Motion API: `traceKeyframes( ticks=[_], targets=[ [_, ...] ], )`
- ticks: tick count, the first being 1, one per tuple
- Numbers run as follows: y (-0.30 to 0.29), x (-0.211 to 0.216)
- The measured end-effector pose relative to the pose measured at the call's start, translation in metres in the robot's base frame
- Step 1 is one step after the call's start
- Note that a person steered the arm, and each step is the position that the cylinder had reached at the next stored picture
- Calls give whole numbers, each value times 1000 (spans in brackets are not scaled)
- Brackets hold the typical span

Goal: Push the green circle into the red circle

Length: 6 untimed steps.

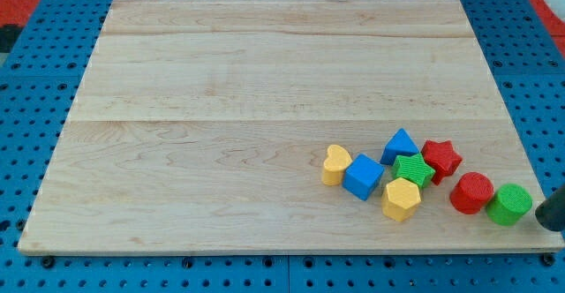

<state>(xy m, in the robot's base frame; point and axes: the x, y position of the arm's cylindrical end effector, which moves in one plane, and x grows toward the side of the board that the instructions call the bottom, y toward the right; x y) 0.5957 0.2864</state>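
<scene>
The green circle (509,204) sits at the view's lower right, near the board's right edge. The red circle (472,192) lies just to its left, touching or almost touching it. My tip (549,219) shows as a dark rod end at the view's right edge, just right of the green circle and slightly below it, with a small gap or light contact; I cannot tell which.
A cluster lies left of the red circle: red star (440,158), green star (412,169), blue triangular block (400,145), yellow hexagon (401,199), blue cube (363,176), yellow heart (335,164). The wooden board (265,90) lies on a blue pegboard (26,108).
</scene>
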Motion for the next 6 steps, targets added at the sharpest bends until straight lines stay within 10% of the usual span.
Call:
traceKeyframes(
  ticks=[6],
  targets=[
    [-114, 12]
  ],
)
